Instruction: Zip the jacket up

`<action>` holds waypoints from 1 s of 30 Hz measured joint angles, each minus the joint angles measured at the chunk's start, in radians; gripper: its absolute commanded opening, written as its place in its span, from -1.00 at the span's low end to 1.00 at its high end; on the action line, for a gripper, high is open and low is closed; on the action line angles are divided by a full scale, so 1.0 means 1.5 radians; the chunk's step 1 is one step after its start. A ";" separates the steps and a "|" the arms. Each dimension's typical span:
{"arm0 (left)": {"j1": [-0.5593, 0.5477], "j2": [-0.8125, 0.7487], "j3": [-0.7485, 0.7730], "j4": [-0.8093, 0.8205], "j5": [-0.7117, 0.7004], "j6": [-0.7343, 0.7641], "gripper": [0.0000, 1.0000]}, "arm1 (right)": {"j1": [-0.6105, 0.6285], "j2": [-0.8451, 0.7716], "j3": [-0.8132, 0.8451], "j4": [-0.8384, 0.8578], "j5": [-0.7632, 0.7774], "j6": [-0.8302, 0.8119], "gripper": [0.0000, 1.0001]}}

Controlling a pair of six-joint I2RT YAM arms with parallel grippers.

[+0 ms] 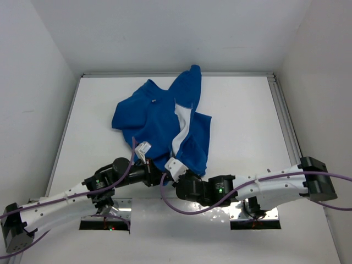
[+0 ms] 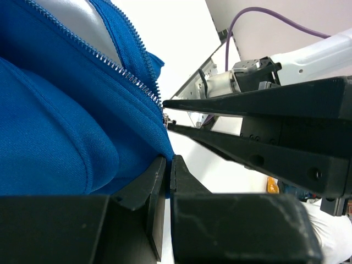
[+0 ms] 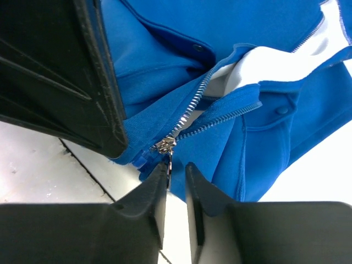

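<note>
The royal-blue jacket (image 1: 159,118) lies crumpled mid-table, its front open and pale lining showing. My left gripper (image 2: 169,160) is shut on the jacket's bottom hem (image 2: 157,140), just below the end of the silvery zipper teeth (image 2: 110,61). My right gripper (image 3: 176,169) sits right under the zipper slider (image 3: 165,144). Its jaws stand a narrow gap apart. The thin metal pull tab (image 3: 170,163) hangs in that gap against the left finger, and the other finger is clear of it. In the top view both grippers, left (image 1: 144,153) and right (image 1: 175,166), meet at the jacket's near edge.
White walls close in the table on the left, back and right, with an aluminium rail (image 1: 286,124) along the right side. Metal base plates (image 1: 105,217) (image 1: 256,218) sit at the near edge. Purple cables (image 1: 181,204) loop beside the arms.
</note>
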 measured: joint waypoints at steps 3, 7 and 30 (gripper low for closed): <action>0.000 -0.001 0.000 0.000 0.000 0.000 -1.00 | 0.000 0.000 -0.002 0.002 0.008 -0.002 -0.91; 0.000 -0.012 -0.006 0.000 -0.001 -0.001 -1.00 | 0.000 0.000 -0.002 0.008 0.011 -0.003 -1.00; 0.000 -0.045 -0.010 -0.106 -0.037 0.019 -1.00 | -0.217 0.042 0.145 -0.085 -0.324 -0.157 -1.00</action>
